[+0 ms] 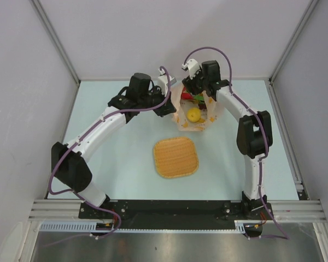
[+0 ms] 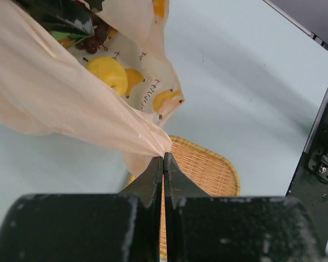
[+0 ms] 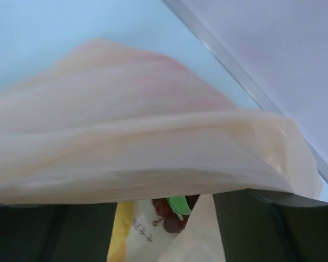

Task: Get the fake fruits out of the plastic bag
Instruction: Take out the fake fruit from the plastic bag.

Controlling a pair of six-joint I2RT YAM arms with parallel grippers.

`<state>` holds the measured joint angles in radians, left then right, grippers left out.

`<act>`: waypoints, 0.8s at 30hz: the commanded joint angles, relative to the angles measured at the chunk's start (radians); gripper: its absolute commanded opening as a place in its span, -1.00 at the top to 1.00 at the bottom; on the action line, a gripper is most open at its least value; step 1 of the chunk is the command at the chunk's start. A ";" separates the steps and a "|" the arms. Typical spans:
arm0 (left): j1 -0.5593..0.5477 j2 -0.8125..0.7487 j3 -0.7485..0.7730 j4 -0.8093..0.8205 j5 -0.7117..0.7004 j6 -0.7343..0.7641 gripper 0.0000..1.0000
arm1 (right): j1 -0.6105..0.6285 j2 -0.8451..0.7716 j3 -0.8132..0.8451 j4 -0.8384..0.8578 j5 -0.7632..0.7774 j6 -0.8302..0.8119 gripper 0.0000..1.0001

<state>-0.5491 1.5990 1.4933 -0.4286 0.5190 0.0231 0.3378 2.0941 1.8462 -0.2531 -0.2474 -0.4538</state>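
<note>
Upper centre of the top view, the plastic bag lies on the worktop with the fake fruits inside: a round yellow one and dark grapes. The left hand is clenched on a gathered edge of film. The right hand stands released at the mouth, with film draped over it. Such limp, slippery plastic is probably best gripped at the rim, and the fruits look light and hard.

Plastic bag fills most of the frame: pale peach film, soft folds, blurred close up. Below its lower edge: dark red grapes, a green tip, yellow print with dark lettering. Right gripper: dark fingers well apart. Pale table behind, metal rail along its edge
</note>
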 commanded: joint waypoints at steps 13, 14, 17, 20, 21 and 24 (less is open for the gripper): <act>-0.002 -0.031 0.035 0.044 0.061 -0.017 1.00 | -0.003 0.214 0.186 -0.184 0.178 -0.381 -0.57; -0.002 -0.028 0.036 0.045 0.061 -0.017 1.00 | -0.003 0.222 0.189 -0.186 0.187 -0.394 -0.57; -0.002 -0.022 0.041 0.045 0.065 -0.017 1.00 | -0.013 0.244 0.197 -0.193 0.198 -0.404 -0.57; -0.002 -0.017 0.047 0.050 0.064 -0.017 0.99 | -0.016 0.274 0.223 -0.248 0.201 -0.439 -0.55; -0.002 -0.016 0.048 0.051 0.065 -0.015 1.00 | -0.014 0.277 0.222 -0.253 0.207 -0.456 -0.50; -0.002 -0.007 0.053 0.051 0.067 -0.015 1.00 | -0.019 0.268 0.196 -0.242 0.198 -0.476 -0.23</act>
<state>-0.5491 1.5990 1.4944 -0.4194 0.5301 0.0235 0.3321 2.3463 2.0315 -0.4797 -0.0879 -0.8680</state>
